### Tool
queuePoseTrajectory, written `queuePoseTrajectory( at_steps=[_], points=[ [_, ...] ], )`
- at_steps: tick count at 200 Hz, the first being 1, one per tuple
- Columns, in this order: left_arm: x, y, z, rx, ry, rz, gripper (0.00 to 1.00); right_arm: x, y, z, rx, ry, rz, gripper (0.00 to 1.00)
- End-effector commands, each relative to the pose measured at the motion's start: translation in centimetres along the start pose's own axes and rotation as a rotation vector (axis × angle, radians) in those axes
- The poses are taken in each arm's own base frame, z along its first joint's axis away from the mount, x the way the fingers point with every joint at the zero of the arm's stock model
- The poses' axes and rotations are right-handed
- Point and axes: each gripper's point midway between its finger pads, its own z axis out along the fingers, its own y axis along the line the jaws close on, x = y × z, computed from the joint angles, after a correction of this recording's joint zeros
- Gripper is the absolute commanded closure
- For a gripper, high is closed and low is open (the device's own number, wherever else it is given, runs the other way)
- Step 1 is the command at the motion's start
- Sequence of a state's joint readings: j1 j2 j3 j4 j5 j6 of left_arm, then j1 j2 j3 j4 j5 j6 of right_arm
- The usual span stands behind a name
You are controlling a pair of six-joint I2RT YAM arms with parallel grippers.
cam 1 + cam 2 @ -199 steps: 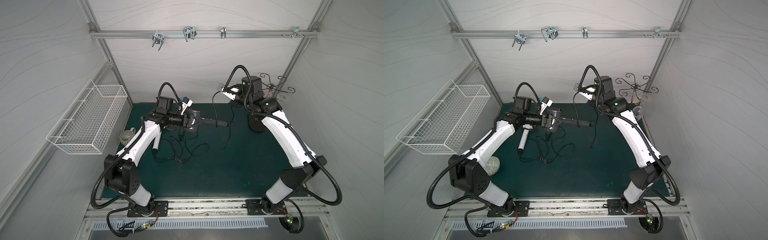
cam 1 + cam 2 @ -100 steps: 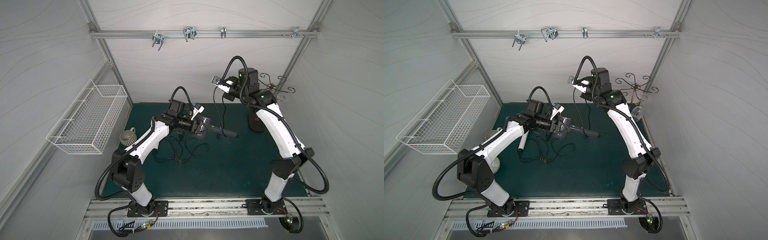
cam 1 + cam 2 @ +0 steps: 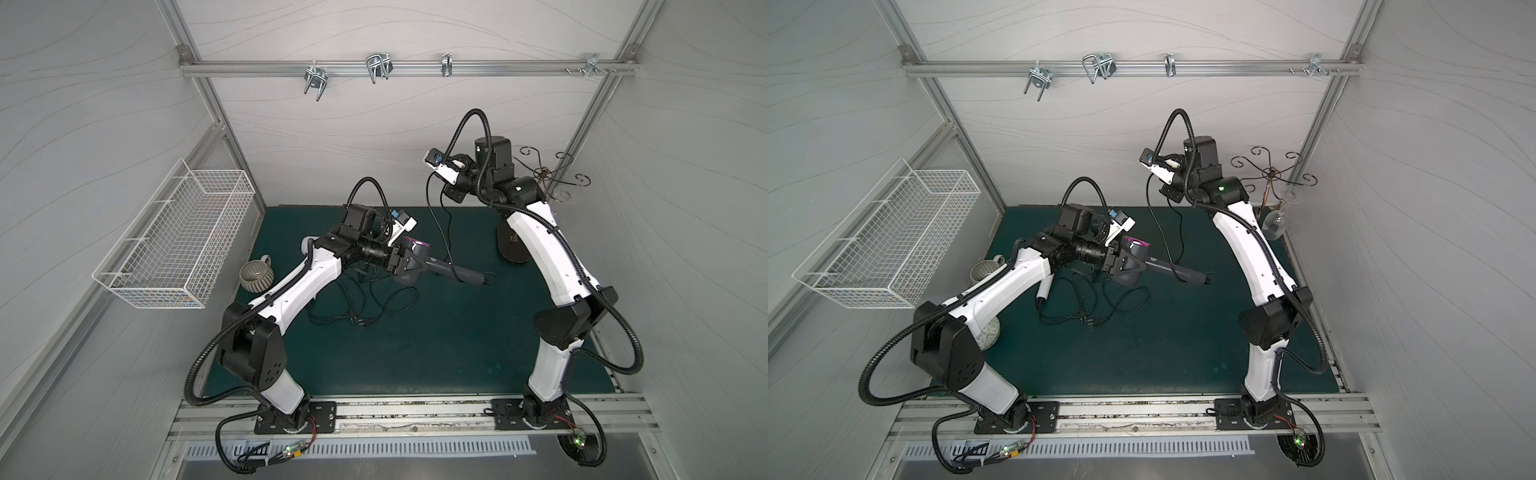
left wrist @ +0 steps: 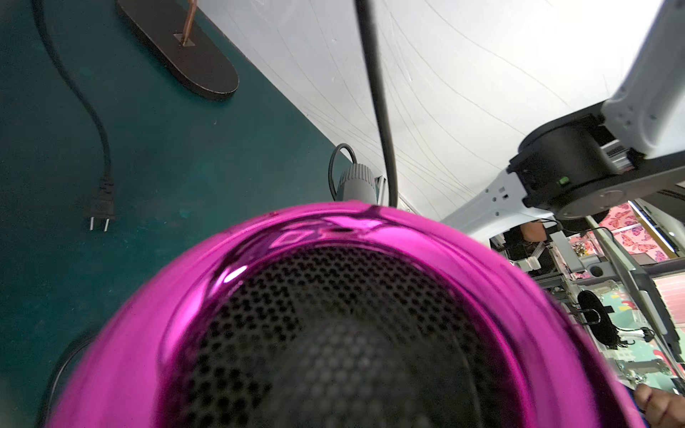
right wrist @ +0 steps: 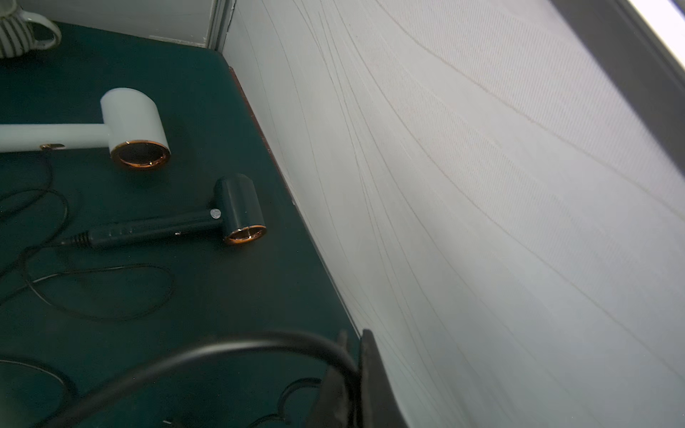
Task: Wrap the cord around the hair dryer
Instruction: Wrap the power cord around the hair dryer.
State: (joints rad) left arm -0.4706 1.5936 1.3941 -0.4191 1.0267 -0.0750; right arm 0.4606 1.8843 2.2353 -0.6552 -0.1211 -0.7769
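- Green mat point(image 3: 415, 353) spreads below a white back wall point(image 3: 374, 137).
- Above it hangs the grey, magenta-rimmed hair dryer point(image 3: 465, 275), clear of the mat.
- Its barrel sits between the jaws of the left gripper point(image 3: 405, 265), which are clamped on it.
- Raised near the back wall, the right gripper point(image 5: 354, 352) pinches the cord point(image 4: 378, 92), which drops to the dryer's handle.

The hair dryer point(image 4: 333, 315) has a shiny, mirror-like pink rim, the cord point(image 4: 376, 92) looks like smooth black rubber, and the green table mat point(image 4: 166, 148) looks dull.

Left gripper point(image 3: 404, 266) low, clamped; right gripper point(image 3: 451, 194) high, pinched.
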Motion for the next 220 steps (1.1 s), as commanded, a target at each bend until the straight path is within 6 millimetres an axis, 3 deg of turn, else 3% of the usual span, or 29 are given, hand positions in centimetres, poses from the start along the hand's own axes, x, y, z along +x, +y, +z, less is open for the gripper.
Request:
queuePoseTrajectory(
  at_steps=[1,50,99,181,220],
  points=[
    [-2.6,-5.2,-1.5,0.131,-0.08,0.165,1.0,1.9,1.6,1.4,-0.135,-0.028,0.156,1.0],
    [-4.7,-8.3,-3.0,0.206,-0.135,0.223,1.0,6.6,3.0,2.2,-0.375,-0.055,0.543,1.0],
    [-8.0,-8.5,-6.5,0.241,-0.266,0.218,1.0,10.9,3.8,1.9,-0.488,-0.061,0.86,1.0],
    [-10.9,-7.5,-9.8,0.205,-0.386,0.246,1.0,14.4,8.7,1.1,-0.556,0.009,1.143,1.0],
    [-12.0,-6.3,-11.0,0.168,-0.446,0.226,1.0,14.4,10.6,0.5,-0.561,0.003,1.212,1.0]
  ],
)
